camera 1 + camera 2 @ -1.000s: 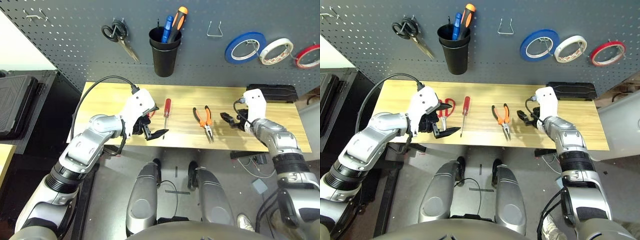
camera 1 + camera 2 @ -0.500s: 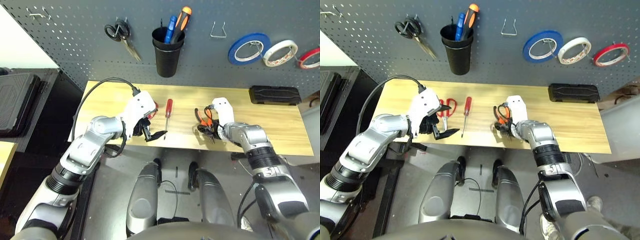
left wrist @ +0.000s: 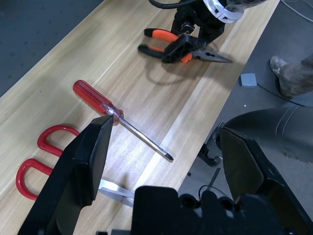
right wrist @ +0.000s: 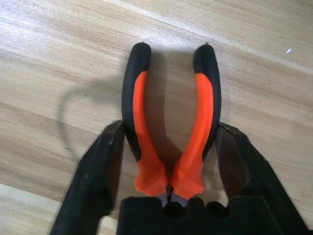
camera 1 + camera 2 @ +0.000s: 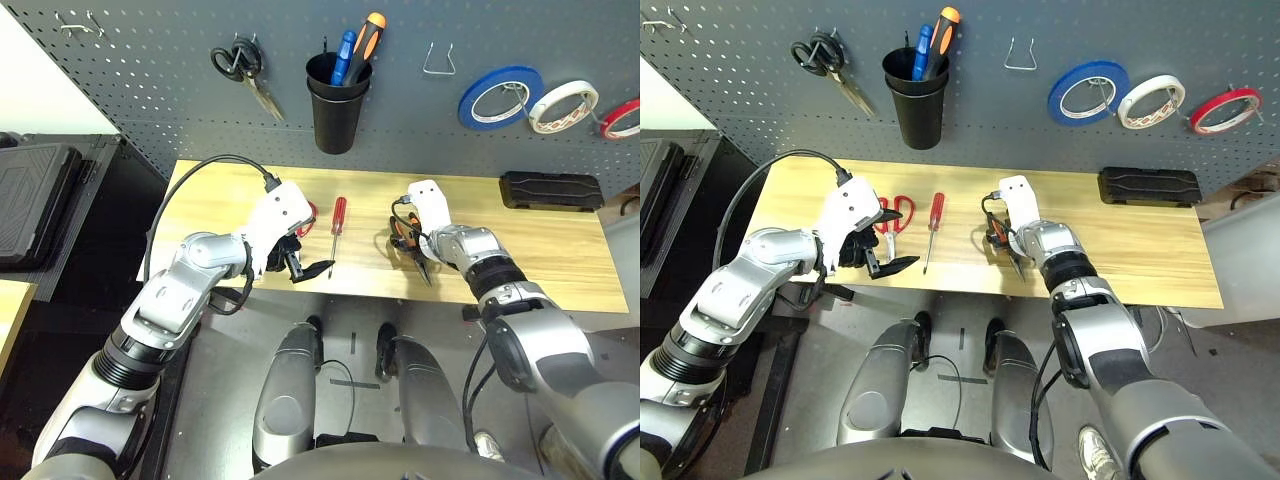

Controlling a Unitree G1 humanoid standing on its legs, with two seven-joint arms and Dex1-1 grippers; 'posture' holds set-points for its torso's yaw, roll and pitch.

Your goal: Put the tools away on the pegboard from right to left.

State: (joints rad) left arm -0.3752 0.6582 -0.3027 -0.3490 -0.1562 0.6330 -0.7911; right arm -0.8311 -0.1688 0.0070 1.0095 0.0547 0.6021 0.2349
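Step in hand: picking up the pliers (image 4: 172, 142), judging by the right gripper closing around their orange handles.
Pliers: flat on the tabletop (image 5: 540, 240), centre right of the head views, handles pointing toward the board.
Right gripper (image 5: 412, 242): its jaws straddle both orange handles, one outside each; narrow gaps show, so not yet clamped.
Left gripper (image 5: 310, 268): jaws wide, holding nothing, above the tabletop's near edge at centre left.
Doing it well: I would squeeze evenly so both handles come together, then lift straight up; a lopsided pinch could make the tool pivot or slip.
Screwdriver (image 5: 337, 224): lies between the two grippers, untouched.
Red scissors (image 5: 890, 215): just beside the left gripper, partly hidden by it.
Right wrist view: shows the handles centred between the jaws, which the head views hide behind the white wrist housing.
Left wrist view: shows the screwdriver's full length and the scissors' red loops clearly.
Head views: alone show the board, its hooks and black cup (image 5: 335, 100).
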